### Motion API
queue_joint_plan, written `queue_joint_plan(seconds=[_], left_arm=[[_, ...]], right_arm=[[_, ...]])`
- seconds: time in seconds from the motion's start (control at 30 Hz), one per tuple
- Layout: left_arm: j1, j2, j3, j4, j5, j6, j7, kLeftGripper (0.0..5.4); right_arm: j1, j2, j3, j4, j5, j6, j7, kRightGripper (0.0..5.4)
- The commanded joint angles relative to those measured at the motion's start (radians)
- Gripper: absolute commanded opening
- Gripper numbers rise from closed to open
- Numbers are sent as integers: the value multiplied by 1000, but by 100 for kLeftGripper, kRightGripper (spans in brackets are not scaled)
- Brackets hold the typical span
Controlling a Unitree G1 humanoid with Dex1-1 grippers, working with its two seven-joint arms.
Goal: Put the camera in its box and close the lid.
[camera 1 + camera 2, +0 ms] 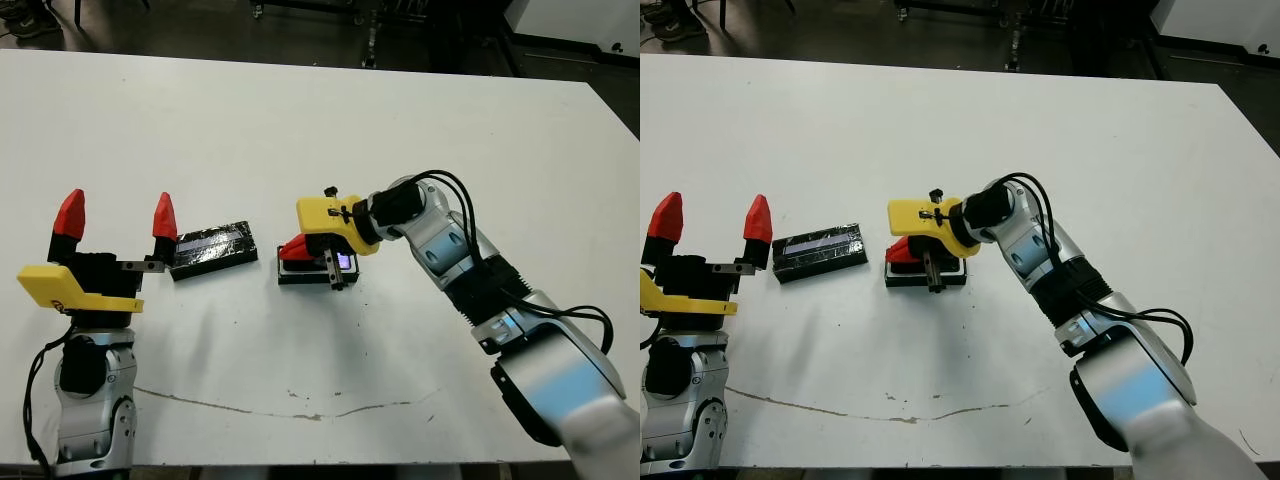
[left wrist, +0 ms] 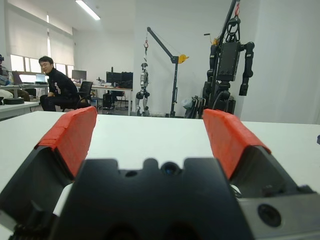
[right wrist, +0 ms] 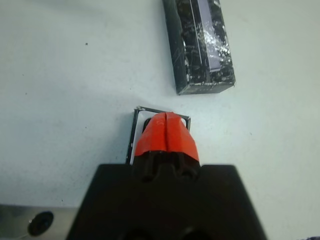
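Note:
The box [image 1: 304,279], a small black-rimmed tray, sits near the table's middle. A purplish-white lit patch marks the camera [image 1: 345,261], lying in the box at its right end; the rest of it is hidden under my right gripper [image 1: 285,253]. That gripper is shut, its red fingers [image 3: 166,136] pressed together low over the box with nothing seen between them. The lid [image 1: 212,248], a glossy black slab with a pale stripe, lies flat just left of the box. My left gripper [image 1: 117,215] is open and points forward, tilted slightly up, left of the lid, holding nothing.
The white table [image 1: 330,130] stretches far behind the box. A thin dark scuff line [image 1: 300,410] runs along the near edge. In the left wrist view a seated person [image 2: 57,87] and lab equipment [image 2: 227,65] show beyond the table.

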State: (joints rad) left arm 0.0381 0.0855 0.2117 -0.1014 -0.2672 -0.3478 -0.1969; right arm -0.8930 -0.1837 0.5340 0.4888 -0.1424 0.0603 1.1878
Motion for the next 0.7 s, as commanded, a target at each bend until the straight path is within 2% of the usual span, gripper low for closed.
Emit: queue_joint_plan(seconds=[0.03, 0.43, 0.7], left_arm=[[10, -3, -4, -6, 11, 5, 10, 540], [9, 3, -2, 0, 3, 4, -1, 540], [9, 4, 1, 8, 2, -12, -10, 540]], right_arm=[[16, -9, 7, 19, -16, -28, -9, 1], [40, -13, 14, 65, -33, -37, -14, 1], [70, -28, 5, 109, -23, -94, -6, 1]])
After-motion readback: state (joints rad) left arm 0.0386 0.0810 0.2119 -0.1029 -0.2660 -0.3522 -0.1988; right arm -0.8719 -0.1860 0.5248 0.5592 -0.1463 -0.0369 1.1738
